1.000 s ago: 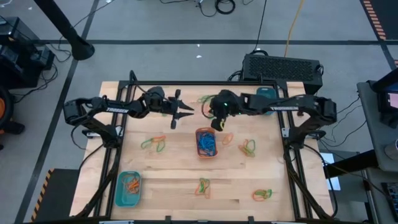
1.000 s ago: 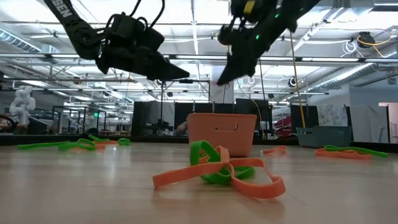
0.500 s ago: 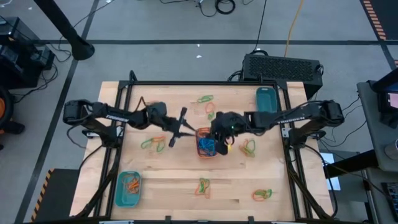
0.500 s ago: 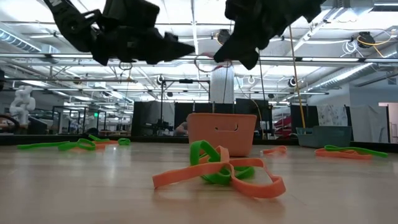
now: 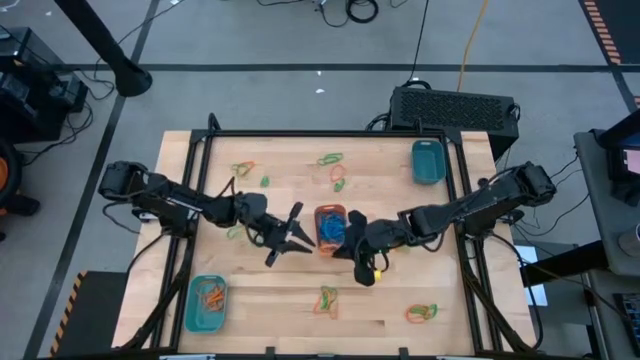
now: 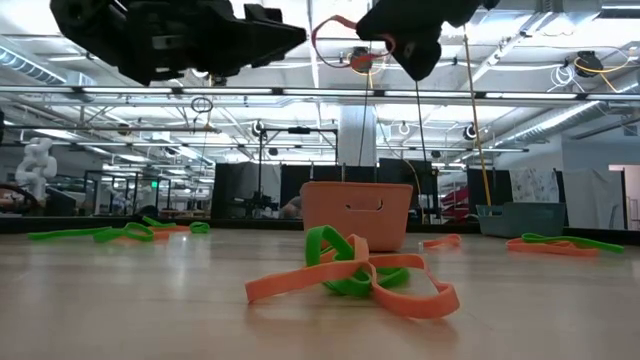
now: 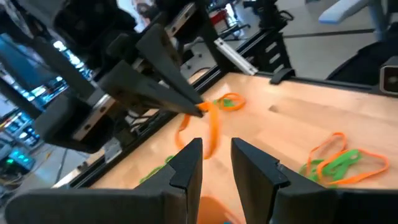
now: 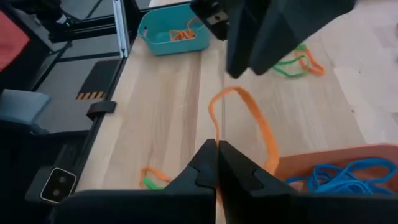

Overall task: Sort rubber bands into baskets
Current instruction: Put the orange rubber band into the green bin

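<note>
My right gripper (image 8: 216, 163) is shut on an orange rubber band (image 8: 244, 124) in the air, just near of the orange basket (image 5: 330, 212), which holds blue bands. In the low view the band (image 6: 340, 38) loops out beside my right gripper (image 6: 385, 45). My left gripper (image 7: 216, 163) is open and empty. It hangs in the air left of the orange basket (image 5: 292, 238), pointing at the band (image 7: 210, 124). A teal basket (image 5: 205, 302) holding orange bands stands at the near left. Another teal basket (image 5: 427, 160) stands at the far right. My right gripper pinches the orange band between its two shut fingertips at one spot on the loop (image 8: 216, 138). The rest of the loop (image 8: 264, 134) stands out beyond the fingertips, slack and lifted clear of the table.
Loose orange and green bands lie in clumps on the wooden table: near centre (image 5: 327, 300), near right (image 5: 420, 313), far centre (image 5: 330, 160) and far left (image 5: 243, 168). A black frame (image 5: 300, 134) borders the table.
Both grippers have moved toward the table's near edge, from beyond the orange basket to beside and past it. My right gripper has carried the orange band along, clear of the table. In the low view both have come closer and risen.
</note>
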